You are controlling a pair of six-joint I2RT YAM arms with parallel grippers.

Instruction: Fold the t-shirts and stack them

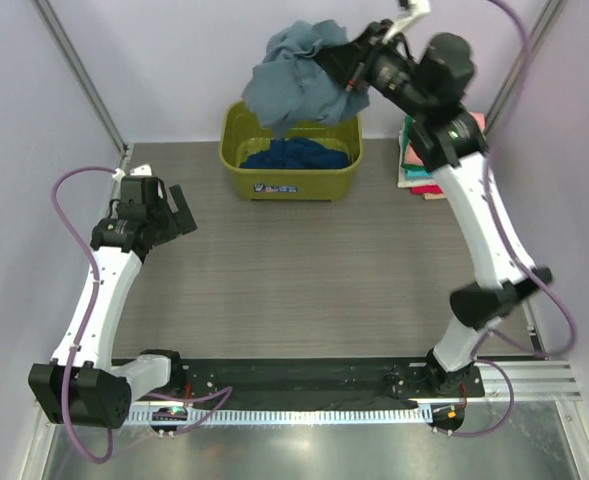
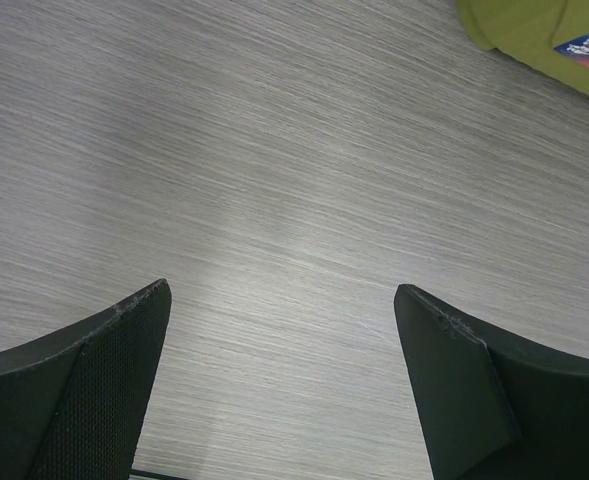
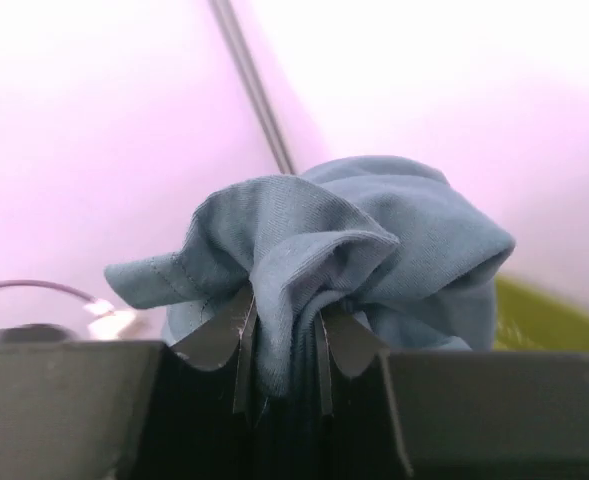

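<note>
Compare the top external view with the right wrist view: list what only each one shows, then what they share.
Only the top external view: the left claw, open above the table; the dark navy t-shirt lying in the olive-green tub; and the folded stack at the table's far right edge.
Only the right wrist view: the fingers up close, pinching a bunched fold of cloth.
Both: the grey-blue t-shirt held up by the shut right claw, with the tub below it.

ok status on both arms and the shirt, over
Right gripper shut on grey-blue t-shirt, hanging above olive tub. Left gripper open over table. Navy t-shirt in tub. Nothing in the way.
</note>
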